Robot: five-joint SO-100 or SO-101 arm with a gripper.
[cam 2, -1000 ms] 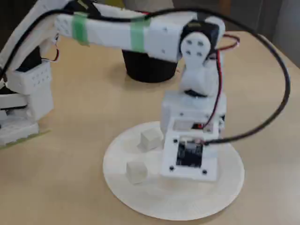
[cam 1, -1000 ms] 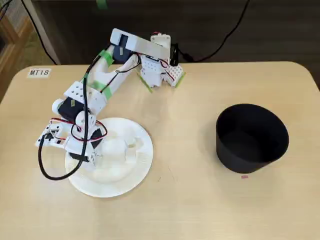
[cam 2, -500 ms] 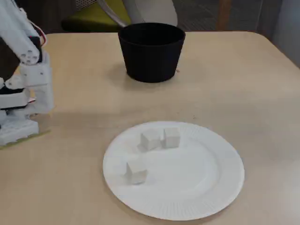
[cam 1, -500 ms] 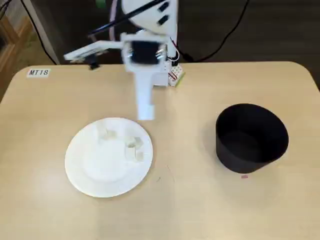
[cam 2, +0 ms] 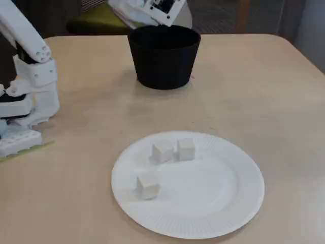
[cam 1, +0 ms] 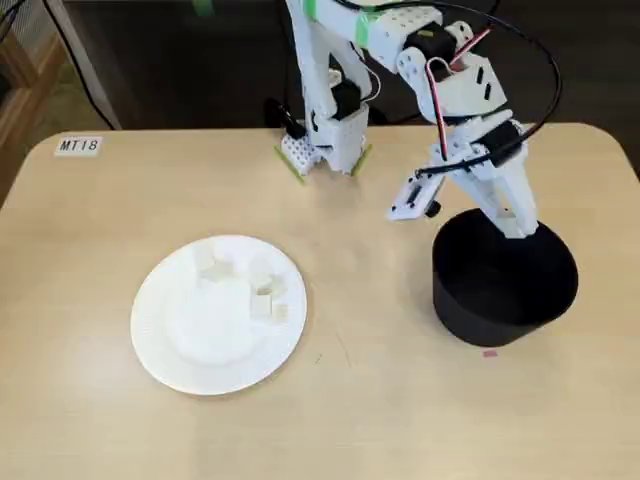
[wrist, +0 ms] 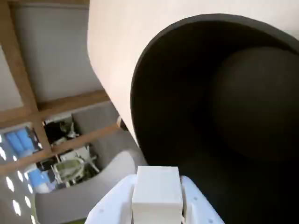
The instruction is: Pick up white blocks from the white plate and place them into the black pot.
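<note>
My gripper (wrist: 157,207) is shut on one white block (wrist: 156,191), held between the white fingers just over the black pot's (wrist: 219,107) open mouth. In a fixed view the gripper (cam 1: 517,226) hangs over the far rim of the black pot (cam 1: 505,285). In the other fixed view the gripper (cam 2: 155,11) is above the pot (cam 2: 163,58). The white plate (cam 1: 180,350) lies left of the pot and holds a few white blocks (cam 1: 262,305). Three of these blocks (cam 2: 162,151) show on the plate (cam 2: 213,203) there. The pot's inside looks dark; its contents cannot be told.
The arm's base (cam 1: 325,150) stands at the table's far edge, and shows at the left in the other fixed view (cam 2: 25,101). A label reading MT18 (cam 1: 78,146) is stuck at the far left corner. A small pink mark (cam 1: 489,352) lies beside the pot.
</note>
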